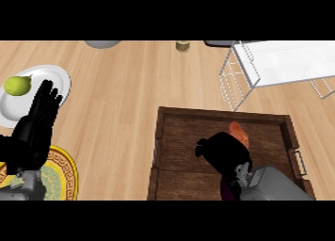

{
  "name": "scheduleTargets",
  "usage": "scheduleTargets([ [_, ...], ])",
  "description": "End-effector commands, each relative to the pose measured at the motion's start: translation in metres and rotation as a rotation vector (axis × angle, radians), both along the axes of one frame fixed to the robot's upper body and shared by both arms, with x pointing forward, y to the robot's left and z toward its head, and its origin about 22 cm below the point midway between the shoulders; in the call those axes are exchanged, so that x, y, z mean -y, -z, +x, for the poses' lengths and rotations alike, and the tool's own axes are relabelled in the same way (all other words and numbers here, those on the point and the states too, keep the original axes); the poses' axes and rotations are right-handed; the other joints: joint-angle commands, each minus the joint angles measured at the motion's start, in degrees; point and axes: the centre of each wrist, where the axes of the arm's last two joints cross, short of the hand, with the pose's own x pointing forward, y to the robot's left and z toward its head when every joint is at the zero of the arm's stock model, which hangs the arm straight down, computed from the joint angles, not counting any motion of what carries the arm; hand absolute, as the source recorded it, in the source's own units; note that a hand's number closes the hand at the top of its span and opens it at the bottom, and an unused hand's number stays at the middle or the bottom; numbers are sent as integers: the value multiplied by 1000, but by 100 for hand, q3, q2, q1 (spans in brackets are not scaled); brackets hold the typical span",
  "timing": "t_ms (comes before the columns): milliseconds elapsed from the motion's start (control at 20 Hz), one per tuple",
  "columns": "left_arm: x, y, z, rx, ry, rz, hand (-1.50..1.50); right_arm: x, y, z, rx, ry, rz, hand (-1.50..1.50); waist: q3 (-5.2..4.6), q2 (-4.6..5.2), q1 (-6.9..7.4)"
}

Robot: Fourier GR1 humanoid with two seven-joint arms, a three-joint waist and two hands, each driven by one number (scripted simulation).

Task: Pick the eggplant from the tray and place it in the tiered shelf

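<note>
Wooden counter: over the tray (167, 155), the eggplant (229, 186) is yet to be grasped by the right hand (222, 150), fingers curled, lift toward the far-right tiered shelf (281, 66) pending.

Black left hand (33, 127), grey forearms

The eggplant (231, 188), dark purple, lies in the brown wooden tray (171, 155), mostly hidden. The white wire tiered shelf (288, 63) stands behind the tray.

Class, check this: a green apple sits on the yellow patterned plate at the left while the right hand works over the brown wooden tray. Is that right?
Not quite. The head view shows the green apple on the white round plate, not the yellow patterned plate. The right hand is indeed over the brown wooden tray.
</note>
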Motion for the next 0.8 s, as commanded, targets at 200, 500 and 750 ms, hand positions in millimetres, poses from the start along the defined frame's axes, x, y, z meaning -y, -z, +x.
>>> scheduleTargets([
  [200,-9,-1,11,9,-2,4,0,0,23,-8,93,-122,-5,150,69,72,2],
  [500,-6,4,-1,-2,-31,5,0,87,17,8,227,250,65,150,80,63,-168],
  [750,-2,14,-2,9,-31,-4,0,140,15,7,294,467,206,150,71,75,-101],
])
